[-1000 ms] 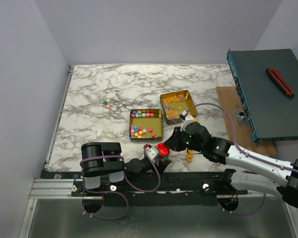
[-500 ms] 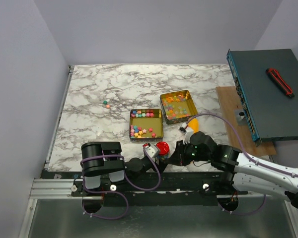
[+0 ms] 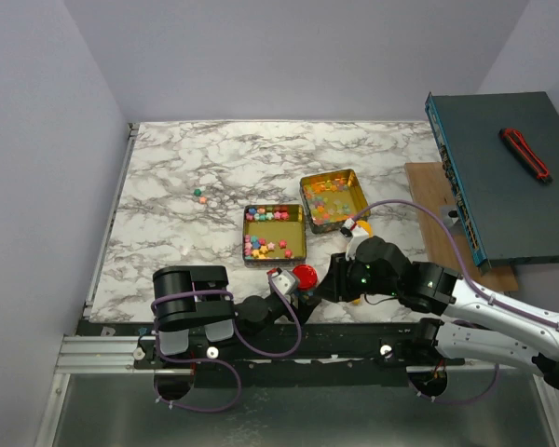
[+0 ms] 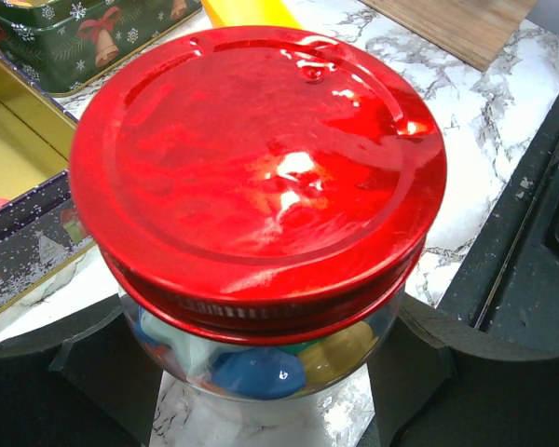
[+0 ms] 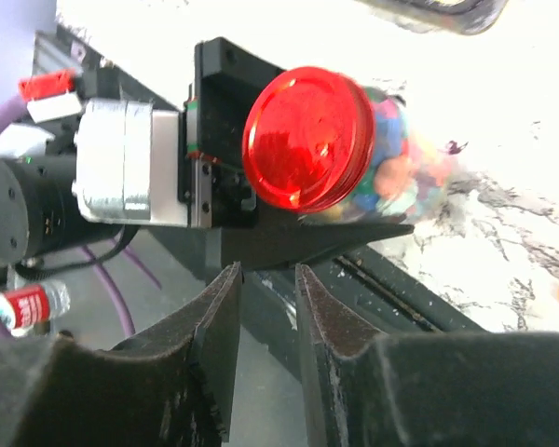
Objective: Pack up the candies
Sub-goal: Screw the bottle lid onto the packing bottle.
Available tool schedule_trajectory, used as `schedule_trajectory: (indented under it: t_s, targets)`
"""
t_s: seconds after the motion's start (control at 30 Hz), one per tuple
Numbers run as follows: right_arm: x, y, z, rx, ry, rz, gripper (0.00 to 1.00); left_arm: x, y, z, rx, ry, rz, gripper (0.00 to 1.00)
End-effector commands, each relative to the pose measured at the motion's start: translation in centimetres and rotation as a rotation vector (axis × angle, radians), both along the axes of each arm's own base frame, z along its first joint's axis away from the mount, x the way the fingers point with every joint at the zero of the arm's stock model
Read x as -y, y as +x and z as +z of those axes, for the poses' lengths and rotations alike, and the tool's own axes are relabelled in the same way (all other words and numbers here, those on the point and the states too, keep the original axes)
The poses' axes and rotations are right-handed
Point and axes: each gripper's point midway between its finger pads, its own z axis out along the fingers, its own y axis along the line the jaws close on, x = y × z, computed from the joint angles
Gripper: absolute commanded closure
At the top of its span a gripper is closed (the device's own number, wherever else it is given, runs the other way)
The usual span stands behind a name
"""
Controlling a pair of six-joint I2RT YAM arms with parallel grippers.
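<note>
Jar (image 4: 261,377): clear glass, upright at the near edge of the marble bench (image 3: 186,158), between the 2 arms.
Cap (image 4: 256,168): round, glossy red, sitting on the jar mouth.
Left pincer (image 3: 293,287): clenched on the jar, 1 dark finger on each side of the glass below the cap.
Right pincer (image 5: 265,279): fingers drawn near each other with a narrow slit between, grasping nothing; pointed at the cap from just beside it, not touching.
Candies (image 4: 256,371): blue, yellow and green ones packed inside the jar, seen through the glass; more in 2 tins farther back; 2 loose ones (image 3: 198,196) lying close together on the left of the bench.
Near tin (image 3: 304,237): square, gold inside, candies along its far edge and left half, just behind the jar.
Far tin (image 3: 363,191): green outside, tilted, holding glossy orange and red candies, right of and behind the near tin.
Yellow piece (image 3: 356,299): on the bench under the right arm, mostly hidden.
</note>
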Motion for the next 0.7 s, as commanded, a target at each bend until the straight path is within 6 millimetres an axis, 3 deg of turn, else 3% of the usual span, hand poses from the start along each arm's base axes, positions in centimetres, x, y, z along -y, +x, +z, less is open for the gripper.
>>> schedule_trajectory:
  t_s: [0.0,0.13,0.23,0.67]
  targets:
    - [0.9,3.0,0.6,0.089,-0.070,-0.136,0.66,-1.6,-0.2,-2.5,-0.054,0.051,0.015,0.56]
    - [0.6,4.8,2.8,0.167,-0.027,-0.199,0.63,-1.7,-0.4,-2.7,-0.061,0.052,0.007,0.56]
    - [0.7,6.0,3.3,0.213,-0.052,-0.233,0.60,-1.6,-0.6,-2.8,-0.067,0.052,0.000,0.57]
    - [-2.0,9.6,0.6,0.244,-0.181,-0.202,0.58,-1.5,-0.9,-2.9,-0.080,0.048,-0.017,0.57]
